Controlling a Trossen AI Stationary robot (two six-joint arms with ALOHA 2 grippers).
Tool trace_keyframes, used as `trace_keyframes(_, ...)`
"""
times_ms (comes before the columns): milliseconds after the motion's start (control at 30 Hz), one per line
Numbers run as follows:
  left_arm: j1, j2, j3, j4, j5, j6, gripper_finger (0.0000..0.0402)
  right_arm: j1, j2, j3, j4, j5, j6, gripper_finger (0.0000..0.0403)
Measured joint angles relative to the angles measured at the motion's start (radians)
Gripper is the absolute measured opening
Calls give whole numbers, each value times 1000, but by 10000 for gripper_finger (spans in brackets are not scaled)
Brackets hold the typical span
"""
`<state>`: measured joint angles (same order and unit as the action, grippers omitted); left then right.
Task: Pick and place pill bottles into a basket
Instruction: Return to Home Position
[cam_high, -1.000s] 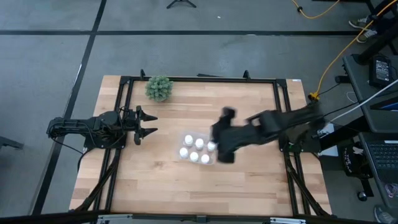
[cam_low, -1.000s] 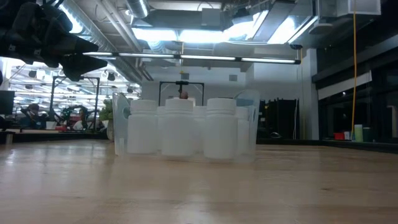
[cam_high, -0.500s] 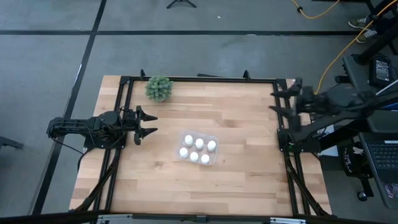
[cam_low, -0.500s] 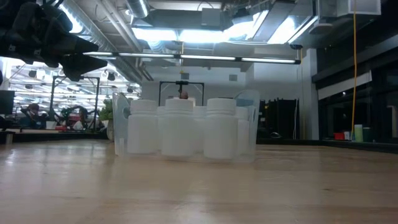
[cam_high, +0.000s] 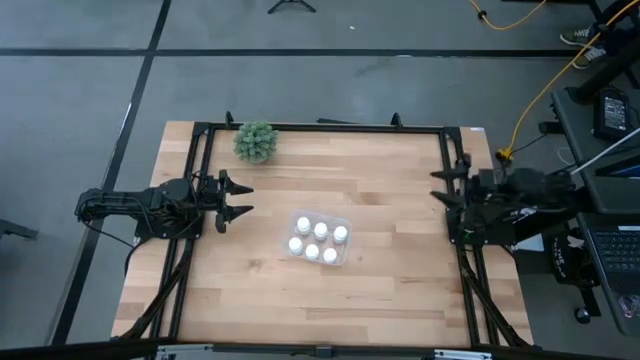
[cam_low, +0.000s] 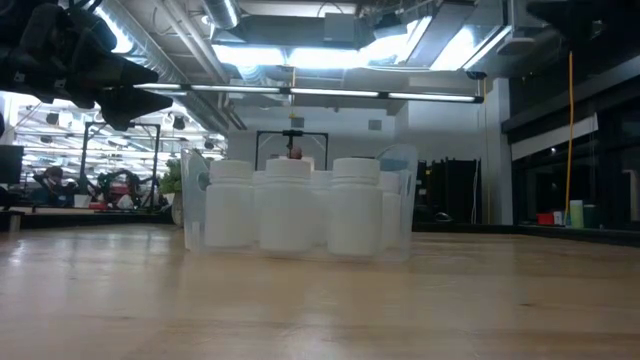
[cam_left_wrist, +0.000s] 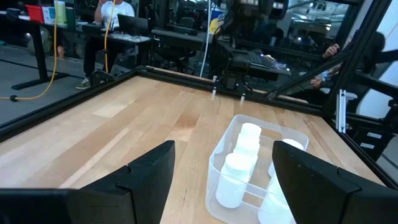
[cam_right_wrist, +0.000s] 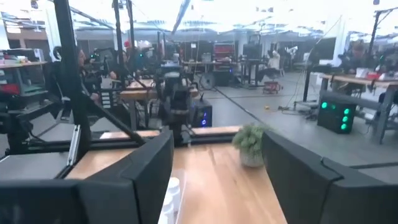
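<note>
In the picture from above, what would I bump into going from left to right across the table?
left pincer → basket holding the pill bottles → right pincer

The left end effector (cam_left_wrist: 224, 149) gapes wide toward the basket (cam_left_wrist: 211, 180) holding white pill bottles (cam_left_wrist: 238, 163).

You are working in a robotics lab: the wooden table (cam_high: 380, 190) is sitting inside a black metal frame (cam_high: 320, 128) on a grey concrete floor (cam_high: 300, 80). A yellow cable (cam_high: 540, 100) is trailing away at two o'clock, and a dark equipment desk (cam_high: 580, 130) is standing at three o'clock. Across the room, ceiling strip lights (cam_low: 330, 55) are glowing under bare ducts (cam_low: 180, 40), and a person (cam_left_wrist: 115, 12) is sitting at a work desk (cam_left_wrist: 124, 38).
</note>
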<state>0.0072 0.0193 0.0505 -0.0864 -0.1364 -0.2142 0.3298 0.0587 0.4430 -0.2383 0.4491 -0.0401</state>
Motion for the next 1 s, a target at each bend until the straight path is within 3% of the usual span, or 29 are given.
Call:
trace_keyframes(200,0,0,0,0,0,0,262,-4,-56,-185,108,-93,100,245)
trace_keyframes(433,0,0,0,0,0,0,262,-89,-57,-206,60,-156,91,245)
trace_keyframes(600,0,0,0,0,0,0,262,-155,-54,-294,200,-329,167,245)
trace_keyframes(767,0,0,0,0,0,0,262,-221,-55,-434,300,-295,167,245)
trace_keyframes(867,0,0,0,0,0,0,262,-269,-33,-436,295,-294,140,240)
trace_keyframes(1000,0,0,0,0,0,0,262,-349,15,-436,275,-384,71,226)
